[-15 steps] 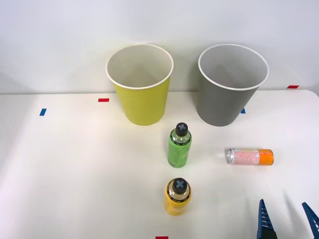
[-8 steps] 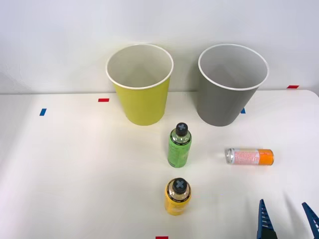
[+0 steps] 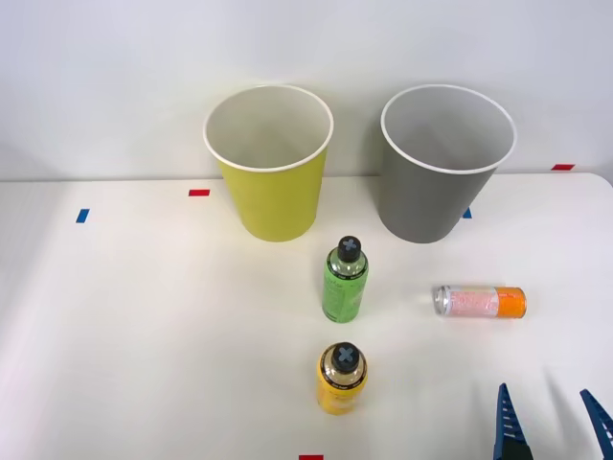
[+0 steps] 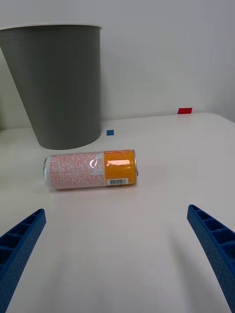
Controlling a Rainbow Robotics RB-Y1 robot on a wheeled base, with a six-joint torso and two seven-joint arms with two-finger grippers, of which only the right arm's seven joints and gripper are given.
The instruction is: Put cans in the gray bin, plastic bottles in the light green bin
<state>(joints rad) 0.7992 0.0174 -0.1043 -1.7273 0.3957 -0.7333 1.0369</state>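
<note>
A pale pink can (image 3: 480,302) (image 4: 91,169) with an orange end lies on its side on the white table, right of centre. Behind it stands the gray bin (image 3: 442,165) (image 4: 58,85), and left of that the light green bin (image 3: 271,163). A green plastic bottle (image 3: 345,280) stands upright mid-table, with a yellow plastic bottle (image 3: 341,378) upright nearer me. My right gripper (image 3: 554,422) (image 4: 117,249) is open at the table's near right, its blue fingers apart, a short way in front of the pink can and holding nothing.
Small red tape marks (image 3: 198,193) and blue tape marks (image 3: 82,216) dot the table (image 3: 144,326). A white wall rises behind the bins. The table's right edge curves well away from the gray bin.
</note>
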